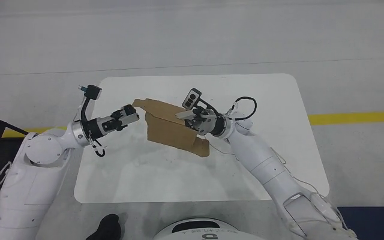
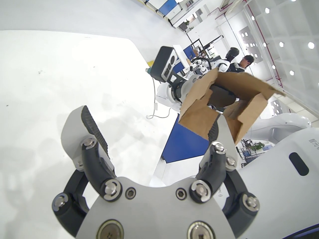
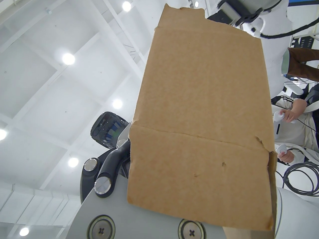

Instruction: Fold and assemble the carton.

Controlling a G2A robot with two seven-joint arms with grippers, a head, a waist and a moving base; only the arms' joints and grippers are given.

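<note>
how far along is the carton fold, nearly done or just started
Early on. Done: the carton is off the table and stands open as a rough sleeve. In hand: the right gripper carries it while the open left gripper sits at a loose end flap. Left: the end flaps still need folding in and tucking.

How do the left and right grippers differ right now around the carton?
The left gripper has its fingers spread open at a flap edge of the carton; the right gripper sits inside the carton, largely covered by cardboard. The left gripper is at one end of the carton, the right gripper at the opposite end. Both face the carton.
</note>
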